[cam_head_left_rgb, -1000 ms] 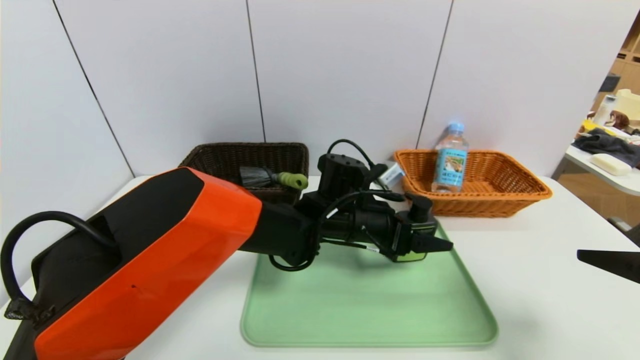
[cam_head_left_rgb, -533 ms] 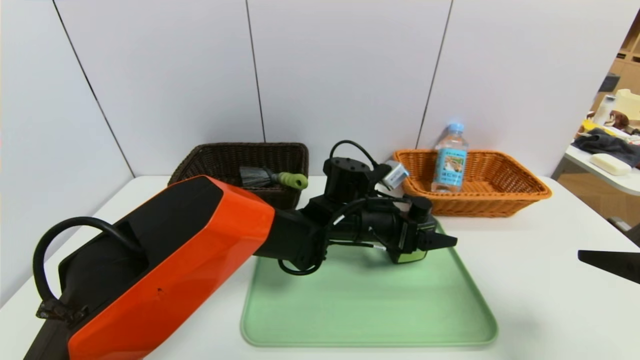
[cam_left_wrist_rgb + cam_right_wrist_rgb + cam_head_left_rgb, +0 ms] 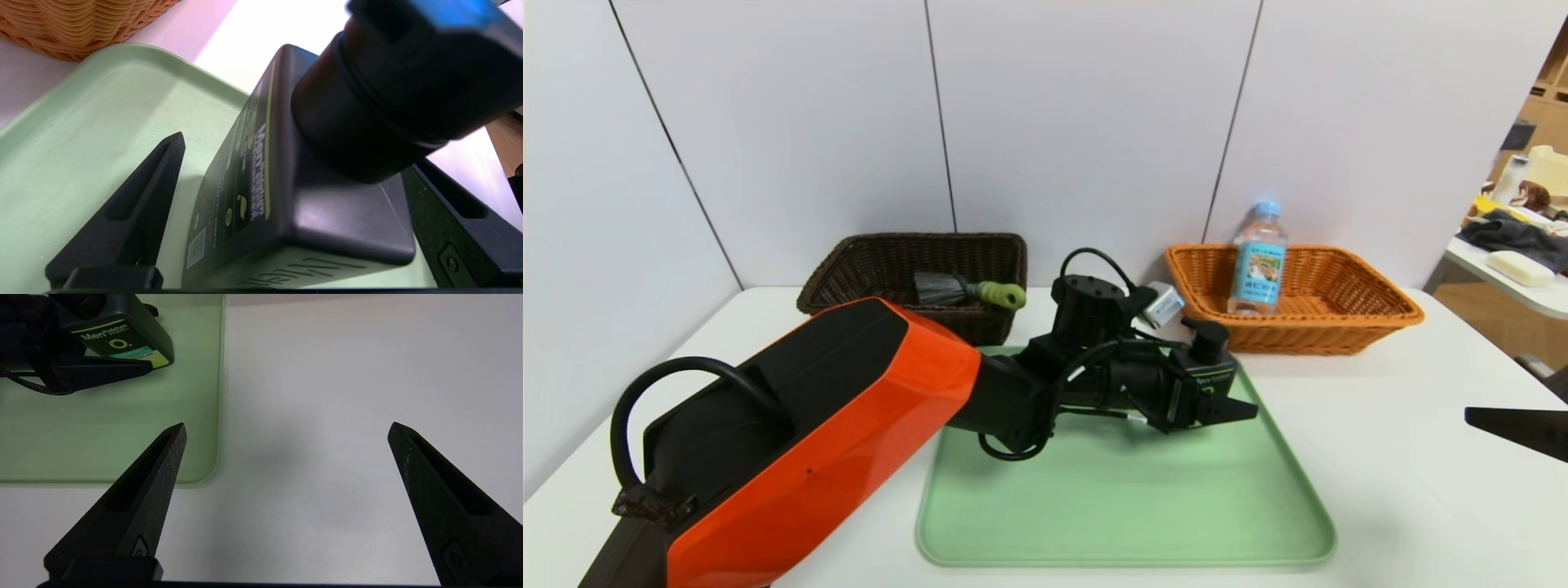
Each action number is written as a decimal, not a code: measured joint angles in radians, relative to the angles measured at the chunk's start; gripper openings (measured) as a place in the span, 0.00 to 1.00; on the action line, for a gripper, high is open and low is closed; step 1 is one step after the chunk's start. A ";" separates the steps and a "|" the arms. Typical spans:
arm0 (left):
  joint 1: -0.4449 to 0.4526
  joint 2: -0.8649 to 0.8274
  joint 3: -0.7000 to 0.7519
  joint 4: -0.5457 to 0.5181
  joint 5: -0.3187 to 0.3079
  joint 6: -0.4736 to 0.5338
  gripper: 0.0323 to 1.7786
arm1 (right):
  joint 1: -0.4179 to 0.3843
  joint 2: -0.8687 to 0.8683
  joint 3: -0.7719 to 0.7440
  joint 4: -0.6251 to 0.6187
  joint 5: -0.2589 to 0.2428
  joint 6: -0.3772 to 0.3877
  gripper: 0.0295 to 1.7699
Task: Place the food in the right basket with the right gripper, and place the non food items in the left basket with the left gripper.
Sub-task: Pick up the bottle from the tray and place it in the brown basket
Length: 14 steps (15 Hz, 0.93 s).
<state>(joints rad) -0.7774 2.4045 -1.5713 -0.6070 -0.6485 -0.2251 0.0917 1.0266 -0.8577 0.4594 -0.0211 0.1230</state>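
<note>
A test bench in an office-like workroom

A plain white table [image 3: 1421, 490] stands against pale grey partition panels [image 3: 1086, 114] joined by dark seams, with a mint-green plastic tray [image 3: 1127, 506] near its front edge. Past the table's far right corner, wooden shelving [image 3: 1547, 106] and a second white desk [image 3: 1515, 286] piled with cloth and odds and ends suggest shared office space.

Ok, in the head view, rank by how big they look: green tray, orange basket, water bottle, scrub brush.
1. green tray, clearly largest, though nearest the camera.
2. orange basket.
3. water bottle and scrub brush: about alike in extent, and the brush is partly hidden by the dark basket, so unranked.
</note>
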 joint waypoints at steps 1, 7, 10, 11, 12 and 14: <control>0.000 0.000 0.000 0.001 0.000 0.000 0.95 | 0.000 0.000 0.000 0.000 0.000 0.000 0.96; -0.001 0.000 0.004 0.001 0.002 0.000 0.55 | 0.000 -0.001 0.001 0.000 0.000 0.000 0.96; -0.001 0.000 0.006 0.001 0.003 -0.001 0.35 | 0.000 -0.003 0.001 0.001 0.000 0.000 0.96; -0.002 0.000 0.007 0.000 0.003 0.000 0.33 | 0.000 -0.004 0.001 0.001 -0.001 0.000 0.96; -0.002 -0.002 0.008 0.001 0.003 -0.001 0.33 | 0.000 -0.004 0.001 0.001 -0.001 0.001 0.96; -0.002 -0.013 0.017 0.010 0.013 -0.004 0.33 | 0.000 -0.004 0.001 0.004 -0.002 0.000 0.96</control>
<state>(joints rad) -0.7791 2.3919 -1.5547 -0.5970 -0.6355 -0.2289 0.0917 1.0221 -0.8568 0.4632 -0.0230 0.1234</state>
